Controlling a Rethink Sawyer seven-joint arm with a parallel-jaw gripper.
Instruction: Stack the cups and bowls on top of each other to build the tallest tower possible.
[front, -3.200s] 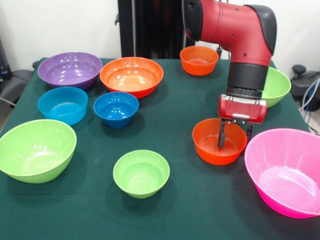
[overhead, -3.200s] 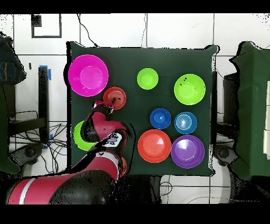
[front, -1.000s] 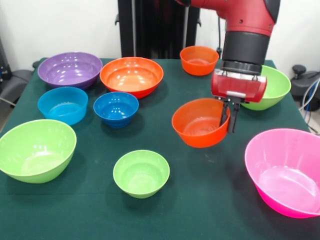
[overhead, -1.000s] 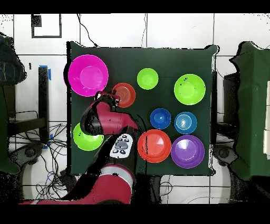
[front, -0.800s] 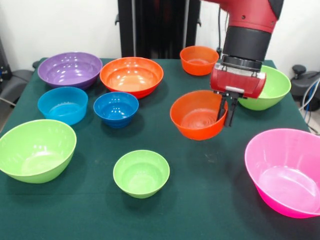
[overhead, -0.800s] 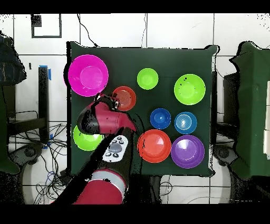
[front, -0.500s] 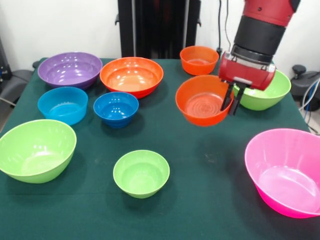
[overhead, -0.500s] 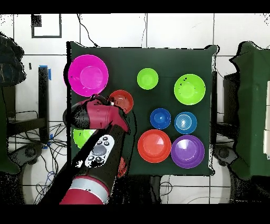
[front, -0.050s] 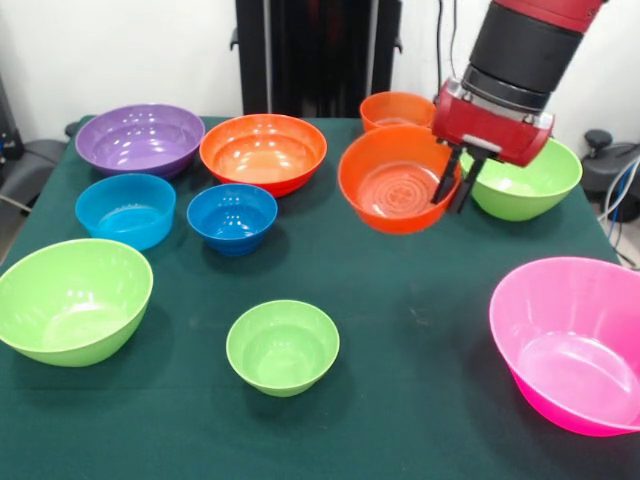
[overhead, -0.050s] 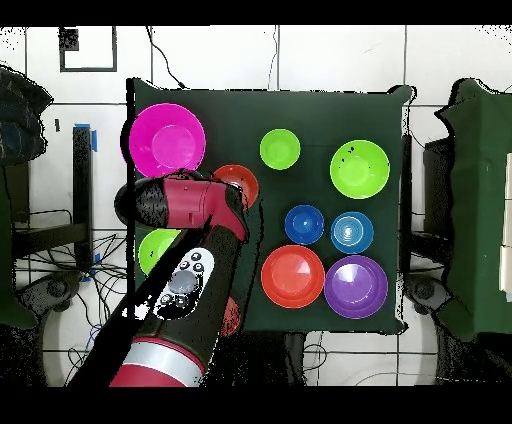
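Held bowl (front, -0.050s: 398, 192) orange; big bowl (front, -0.050s: 570, 340) pink; table (front, -0.050s: 420, 400) dark green; arm (front, -0.050s: 520, 50) red, black.

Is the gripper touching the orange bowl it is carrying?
Touching. In the front view the gripper has its fingers straddling the rim of the lifted orange bowl, clamped on it and holding it tilted above the table.

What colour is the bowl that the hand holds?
Orange bowl; the front view shows it best.

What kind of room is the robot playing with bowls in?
Probably a robot lab, not a kitchen. The glossy plastic orange bowl hangs from the red robot gripper above a green cloth-covered table, and loose cables lie on the white tiled floor.
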